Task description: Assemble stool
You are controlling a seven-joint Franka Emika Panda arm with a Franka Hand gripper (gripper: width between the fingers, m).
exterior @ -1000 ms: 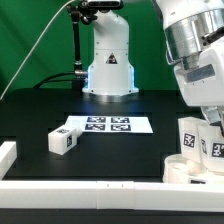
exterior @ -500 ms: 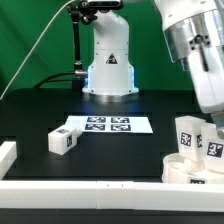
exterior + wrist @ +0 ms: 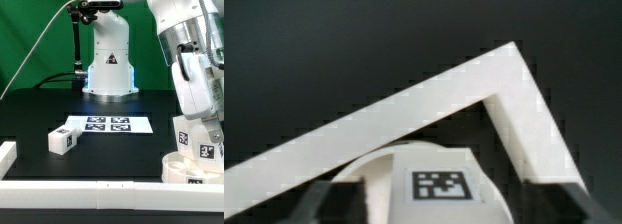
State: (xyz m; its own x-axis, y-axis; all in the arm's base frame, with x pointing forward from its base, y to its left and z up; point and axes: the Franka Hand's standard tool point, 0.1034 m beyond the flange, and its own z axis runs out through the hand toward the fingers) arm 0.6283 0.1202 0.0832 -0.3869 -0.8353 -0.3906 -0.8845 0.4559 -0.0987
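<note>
The round white seat disc (image 3: pixel 186 171) lies at the exterior view's right front corner. Two white tagged legs (image 3: pixel 184 135) (image 3: pixel 209 148) stand upright on it. My gripper (image 3: pixel 200 115) comes down from above onto these legs. In the wrist view a tagged leg (image 3: pixel 439 183) fills the gap between my dark fingers (image 3: pixel 322 200), and my gripper (image 3: pixel 441 198) is opening around it. A third tagged leg (image 3: pixel 62 141) lies loose on the black table at the exterior view's left.
The marker board (image 3: pixel 105 126) lies mid-table before the robot base (image 3: pixel 108 70). White border rails run along the front (image 3: pixel 90 188) and the left (image 3: pixel 7 153). In the wrist view they meet in a corner (image 3: pixel 509 85).
My arm has turned above the seat. The two upright legs have shifted slightly left with it. The loose leg has not moved.
</note>
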